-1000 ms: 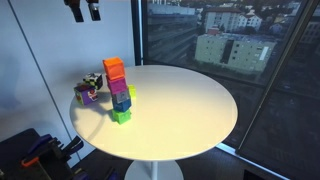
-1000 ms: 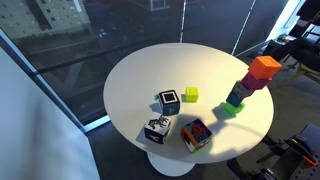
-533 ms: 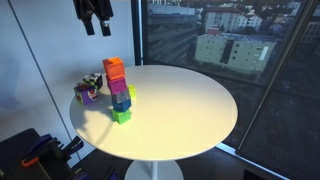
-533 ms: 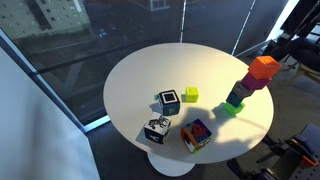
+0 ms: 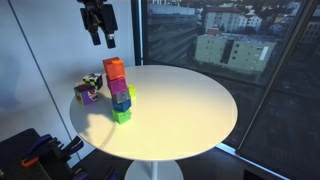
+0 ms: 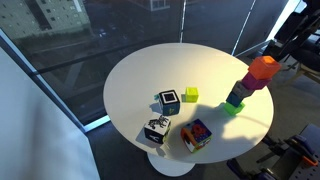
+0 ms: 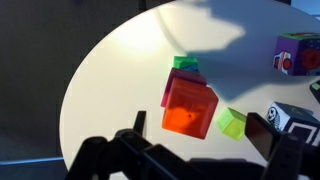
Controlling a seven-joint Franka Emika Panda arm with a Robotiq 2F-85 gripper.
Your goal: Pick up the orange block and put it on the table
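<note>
The orange block [image 5: 114, 69] is the top of a leaning stack of blocks, above a magenta, a blue and a green block [image 5: 121, 116]. The stack stands near the edge of the round white table [image 5: 185, 105]. It also shows in an exterior view [image 6: 264, 68]. My gripper [image 5: 102, 40] hangs open and empty above the stack, a little to its left. In the wrist view the orange block [image 7: 189, 106] lies just ahead of my open fingers [image 7: 200, 140], with magenta [image 7: 170, 86] and green showing beneath it.
A small yellow-green cube [image 6: 190, 94], two black-and-white cubes [image 6: 168, 101] [image 6: 156, 129] and a multicoloured cube [image 6: 195, 134] lie on the table. A purple toy [image 5: 90, 91] sits beside the stack. Large windows stand behind the table.
My gripper has come down and to the right, closer to the top of the stack. The blocks have not moved.
</note>
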